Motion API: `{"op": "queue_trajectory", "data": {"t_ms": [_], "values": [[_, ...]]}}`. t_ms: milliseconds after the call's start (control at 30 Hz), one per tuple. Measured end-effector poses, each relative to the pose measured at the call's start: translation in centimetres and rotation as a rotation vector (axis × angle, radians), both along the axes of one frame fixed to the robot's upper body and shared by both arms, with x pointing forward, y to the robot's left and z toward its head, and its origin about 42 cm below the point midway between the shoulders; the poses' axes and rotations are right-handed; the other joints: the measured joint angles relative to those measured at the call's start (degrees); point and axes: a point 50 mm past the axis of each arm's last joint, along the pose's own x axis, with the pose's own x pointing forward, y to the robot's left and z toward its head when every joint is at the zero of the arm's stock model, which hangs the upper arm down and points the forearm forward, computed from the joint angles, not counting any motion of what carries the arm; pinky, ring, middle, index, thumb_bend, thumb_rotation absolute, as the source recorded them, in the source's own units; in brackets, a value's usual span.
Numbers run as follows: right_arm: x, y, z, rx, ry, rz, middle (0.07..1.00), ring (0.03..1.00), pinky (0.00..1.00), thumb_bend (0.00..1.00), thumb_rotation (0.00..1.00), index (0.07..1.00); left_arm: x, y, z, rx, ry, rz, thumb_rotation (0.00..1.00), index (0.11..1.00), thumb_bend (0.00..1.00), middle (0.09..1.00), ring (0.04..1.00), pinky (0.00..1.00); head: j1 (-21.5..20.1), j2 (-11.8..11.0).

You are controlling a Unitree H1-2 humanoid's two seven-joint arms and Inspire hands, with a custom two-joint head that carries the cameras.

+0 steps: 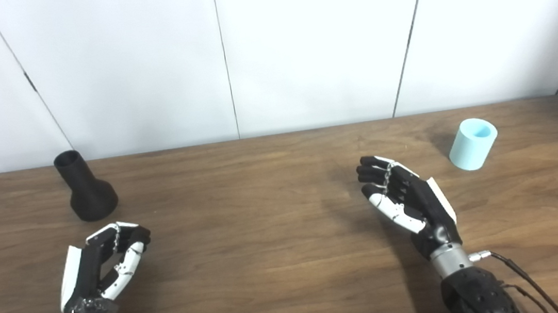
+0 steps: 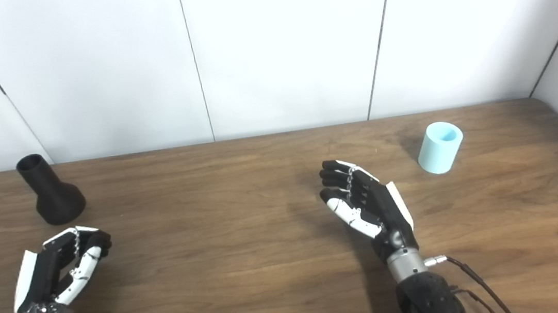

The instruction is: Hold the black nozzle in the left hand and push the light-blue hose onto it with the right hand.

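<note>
On the far left of the wooden counter (image 1: 265, 220), close to the back edge, the black nozzle (image 1: 84, 186) was seen standing upright on its flared base, its narrow open neck leaning a little to the left. Well apart from it, on the far right, the light-blue hose (image 1: 472, 144) was found to be a short stub of tube, standing on end with its open mouth tilted up and to the right.

Nothing was held by either hand. The left hand (image 1: 101, 266) was seen near the front edge, just short of the nozzle, palm turned inward and fingers loosely curled with a gap kept to the thumb. The right hand (image 1: 405, 195) was seen near the middle right, fingers apart and slightly bent, with the hose beyond it and to its right.

The nozzle was judged rigid, light and matte, probably printed plastic, so little slip was expected; it would best be gripped around the wide base, leaving the neck free for the hose. The hose piece was judged light and thick-walled, perhaps somewhat yielding, and easily toppled. It would best be taken around its middle, so that its open end was not squeezed out of round.
</note>
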Motion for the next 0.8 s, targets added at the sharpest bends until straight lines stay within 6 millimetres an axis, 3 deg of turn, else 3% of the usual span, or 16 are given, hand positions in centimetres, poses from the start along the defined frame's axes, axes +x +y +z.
{"op": "queue_trajectory", "data": {"t_ms": [167, 333, 567, 800], "values": [[-0.2, 0.0, -0.2, 0.032, 0.005, -0.005, 0.711, 0.685, 0.62, 0.23, 0.26, 0.702, 0.0, -0.1, 0.0, -0.002, 0.000, 0.000, 0.44, 0.521, 0.27, 0.523, 0.496, 0.50, 1.1, 0.2], [-0.5, -0.3, -0.6, 0.045, 0.006, -0.039, 0.663, 0.641, 0.57, 0.30, 0.17, 0.644, 0.0, -0.2, 0.0, 0.007, 0.001, -0.004, 0.40, 0.529, 0.26, 0.533, 0.514, 0.50, 1.3, 0.3], [-0.4, -0.6, -1.2, 0.019, -0.008, -0.080, 0.647, 0.623, 0.55, 0.34, 0.20, 0.623, -0.1, -0.4, 0.0, 0.017, -0.001, -0.012, 0.29, 0.534, 0.24, 0.535, 0.509, 0.48, 1.3, 0.4], [-0.4, -0.6, -1.1, 0.020, -0.008, -0.083, 0.642, 0.618, 0.55, 0.34, 0.22, 0.625, -0.1, -0.4, 0.1, 0.032, -0.010, 0.001, 0.30, 0.546, 0.30, 0.541, 0.512, 0.48, 1.5, 0.4]]}}
